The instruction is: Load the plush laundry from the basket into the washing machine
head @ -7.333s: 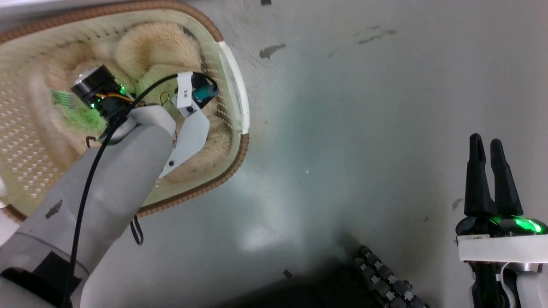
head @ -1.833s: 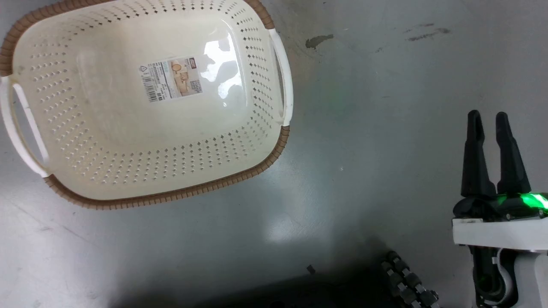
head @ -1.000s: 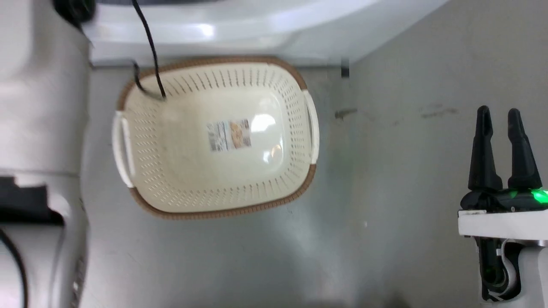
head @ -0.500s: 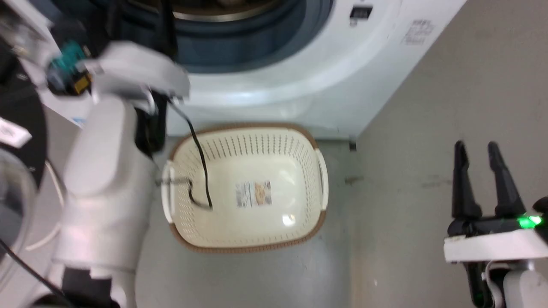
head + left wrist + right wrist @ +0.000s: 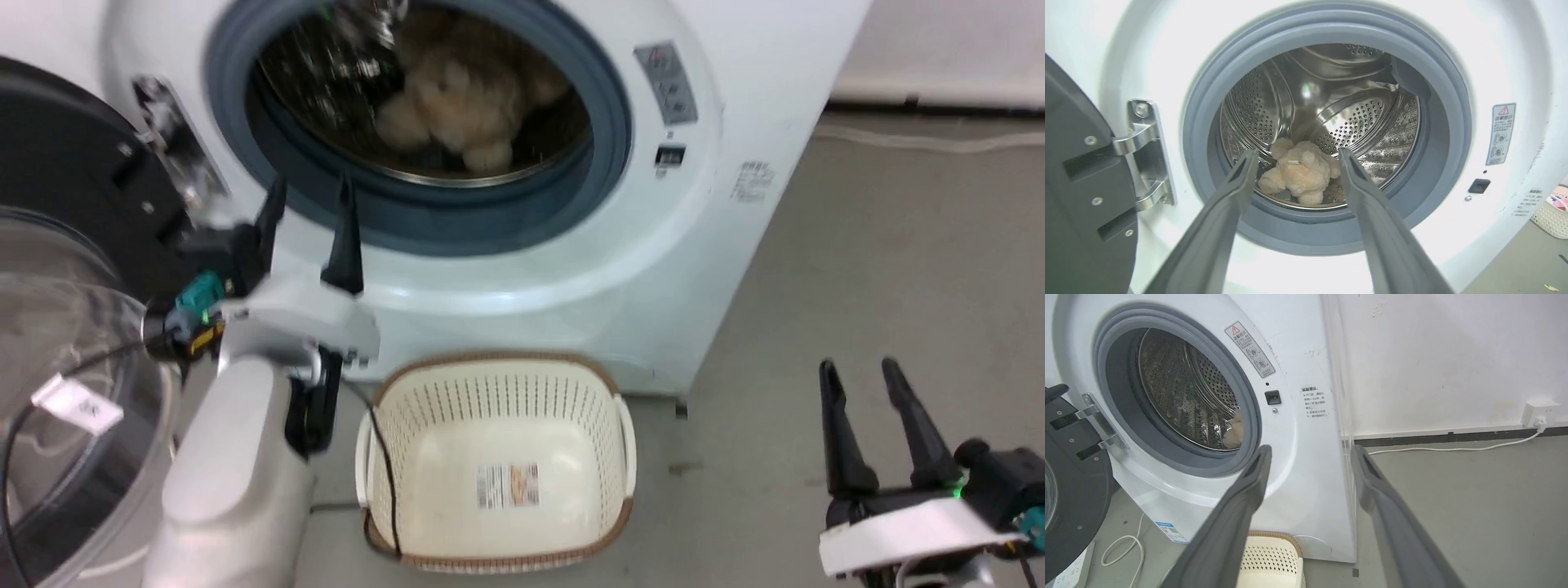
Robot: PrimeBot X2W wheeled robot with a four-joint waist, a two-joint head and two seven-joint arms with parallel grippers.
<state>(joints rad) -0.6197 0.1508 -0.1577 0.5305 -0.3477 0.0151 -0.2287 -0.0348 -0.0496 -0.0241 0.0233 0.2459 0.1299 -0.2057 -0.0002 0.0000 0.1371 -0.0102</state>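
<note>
Sticker [image 5: 1502, 132] on washing machine [image 5: 588, 269], label [image 5: 508, 486] in basket [image 5: 490, 363]: print illegible.

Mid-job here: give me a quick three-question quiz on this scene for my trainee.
1. True or false: the basket is empty.
2. The plush laundry lies: A) in the washing machine; B) on the floor; C) in the basket.
3. In one word, what state are the left end effector and the right end effector both in?
Key: 1 true; 2 A; 3 open.
</note>
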